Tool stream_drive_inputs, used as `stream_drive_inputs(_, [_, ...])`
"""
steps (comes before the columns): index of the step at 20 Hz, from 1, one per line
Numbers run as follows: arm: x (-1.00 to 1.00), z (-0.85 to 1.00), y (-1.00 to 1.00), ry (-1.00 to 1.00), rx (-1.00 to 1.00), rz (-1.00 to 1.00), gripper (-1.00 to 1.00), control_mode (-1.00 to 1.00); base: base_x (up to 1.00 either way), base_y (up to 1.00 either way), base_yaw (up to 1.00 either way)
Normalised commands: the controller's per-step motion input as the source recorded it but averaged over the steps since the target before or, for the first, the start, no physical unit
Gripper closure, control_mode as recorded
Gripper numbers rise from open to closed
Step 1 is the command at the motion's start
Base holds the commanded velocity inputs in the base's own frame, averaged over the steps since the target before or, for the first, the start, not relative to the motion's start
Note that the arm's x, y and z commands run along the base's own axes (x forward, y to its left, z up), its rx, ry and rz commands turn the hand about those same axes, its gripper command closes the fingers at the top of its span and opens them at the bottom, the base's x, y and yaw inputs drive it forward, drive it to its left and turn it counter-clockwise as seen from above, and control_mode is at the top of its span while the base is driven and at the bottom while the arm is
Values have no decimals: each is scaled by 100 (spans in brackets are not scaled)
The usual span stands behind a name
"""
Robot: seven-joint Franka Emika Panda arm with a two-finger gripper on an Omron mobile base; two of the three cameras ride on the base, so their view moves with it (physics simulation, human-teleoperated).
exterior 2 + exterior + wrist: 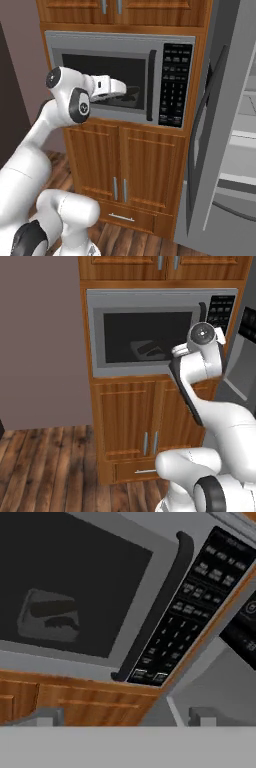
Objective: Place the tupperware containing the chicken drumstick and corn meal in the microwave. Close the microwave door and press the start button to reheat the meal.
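My gripper [131, 90]: held before the microwave door [100, 323], clear of it; jaw spread cannot be told. Microwave door: shut, black handle [155, 607] at right. Tupperware [49, 614]: inside the microwave [55, 42], dim behind the window. Keypad [175, 85]: right of handle.

Tupperware [49, 618] inside microwave [150, 301], behind microwave door [85, 587].

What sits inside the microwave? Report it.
Behind the shut microwave door, the dark window shows the tupperware with two dim elongated shapes; which is drumstick or corn cannot be told.
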Motion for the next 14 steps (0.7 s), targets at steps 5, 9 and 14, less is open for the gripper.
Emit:
stream_drive_inputs(5, [-77, -7, -8, -7, 72, -30, -100, -100, 0, 0, 0])
stream_drive_inputs(9, [-46, -44, -28, -26, 79, -19, -100, -100, 0, 0, 0])
stream_drive_inputs(14, [-22, -38, -30, -27, 66, -20, -100, -100, 0, 0, 0])
